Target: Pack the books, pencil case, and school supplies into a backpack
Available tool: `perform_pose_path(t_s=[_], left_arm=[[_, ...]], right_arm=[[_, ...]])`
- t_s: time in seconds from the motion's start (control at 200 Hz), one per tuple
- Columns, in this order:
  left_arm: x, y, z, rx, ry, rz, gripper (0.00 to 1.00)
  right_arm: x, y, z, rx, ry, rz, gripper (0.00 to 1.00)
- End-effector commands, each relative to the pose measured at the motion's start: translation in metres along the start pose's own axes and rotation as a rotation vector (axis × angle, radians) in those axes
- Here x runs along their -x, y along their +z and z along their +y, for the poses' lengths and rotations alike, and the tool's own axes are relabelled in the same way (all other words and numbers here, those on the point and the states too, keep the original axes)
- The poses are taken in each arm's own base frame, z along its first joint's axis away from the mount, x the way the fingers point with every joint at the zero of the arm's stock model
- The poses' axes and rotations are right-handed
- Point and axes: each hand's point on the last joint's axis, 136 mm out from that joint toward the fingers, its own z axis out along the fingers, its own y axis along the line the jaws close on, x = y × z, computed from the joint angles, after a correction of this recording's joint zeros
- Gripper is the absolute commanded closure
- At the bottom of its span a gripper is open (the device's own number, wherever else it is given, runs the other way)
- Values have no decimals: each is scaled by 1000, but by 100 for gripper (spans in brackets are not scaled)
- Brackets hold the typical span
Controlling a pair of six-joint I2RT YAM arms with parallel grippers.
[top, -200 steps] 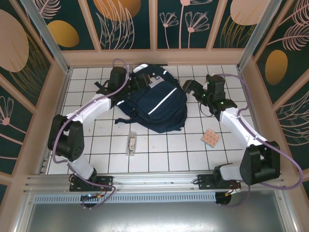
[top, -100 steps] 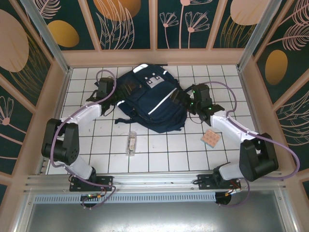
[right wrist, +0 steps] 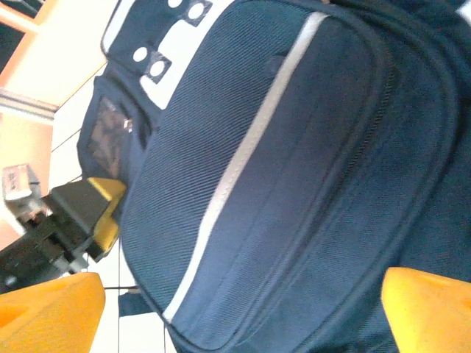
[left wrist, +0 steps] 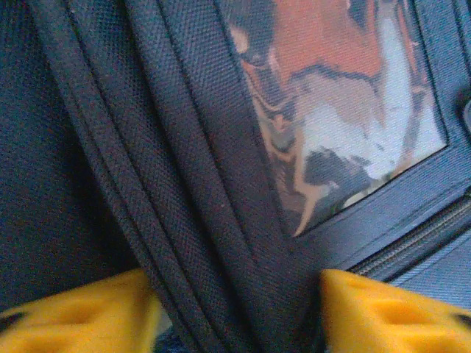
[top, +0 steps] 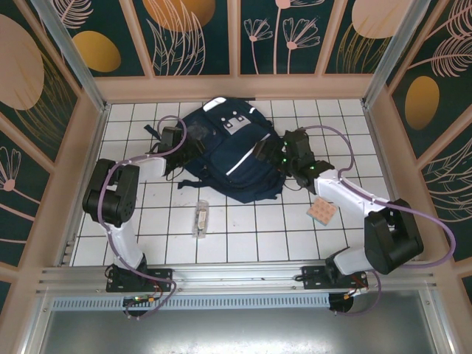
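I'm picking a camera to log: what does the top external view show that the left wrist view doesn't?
Top external: the clear oblong box and pink dotted pad on the tiled table, and the right gripper over the right part of the backpack. Left wrist: a fabric fold between the yellow fingers of the left gripper, and a glossy patch. Both: the backpack and left gripper.

Twin arms, same build: left arm [top: 140,168] and right arm [top: 343,190] both have white link shells, chunky black joint housings and black bases [top: 136,276]. A lilac cable [top: 335,129] runs loosely along each one. There's a little green light [top: 284,157] glowing near the right wrist. Left tool [left wrist: 235,316] and right tool [right wrist: 239,312] both wear bright orange-yellow plastic fingers [right wrist: 430,309], blocky with moulded recesses.
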Motion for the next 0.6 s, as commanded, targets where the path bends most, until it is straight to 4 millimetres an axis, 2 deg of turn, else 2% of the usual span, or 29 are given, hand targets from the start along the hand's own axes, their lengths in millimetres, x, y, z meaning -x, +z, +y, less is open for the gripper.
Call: perform_pose_path(t_s=[0.0, 0.025, 0.045, 0.11, 0.25, 0.33, 0.385, 0.48, 0.595], left_arm=[[-46, 22, 12, -56, -107, 147, 80], [-45, 23, 5, -86, -128, 148, 86], [-52, 22, 9, -91, -150, 161, 90], [-58, 19, -2, -152, -204, 164, 100], [-65, 0, -35, -248, -261, 133, 100], [-67, -8, -49, -260, -260, 104, 100], [-67, -12, -54, -262, -267, 89, 100], [-67, -19, -57, -286, -304, 76, 100], [-74, -27, -60, -315, -324, 96, 100]], right_arm=[[-2, 0, 28, 44, -44, -17, 6], [-6, 1, 32, 52, -52, -8, 7], [-10, 2, 36, 59, -58, 1, 8], [-23, 6, 48, 89, -75, 30, 9], [-53, 19, 74, 189, -56, 119, 22], [-72, 34, 77, 198, -43, 189, 27], [-84, 47, 71, 178, -30, 234, 31], [-96, 69, 45, 90, 8, 270, 31], [-84, 85, 6, -33, 38, 216, 30]])
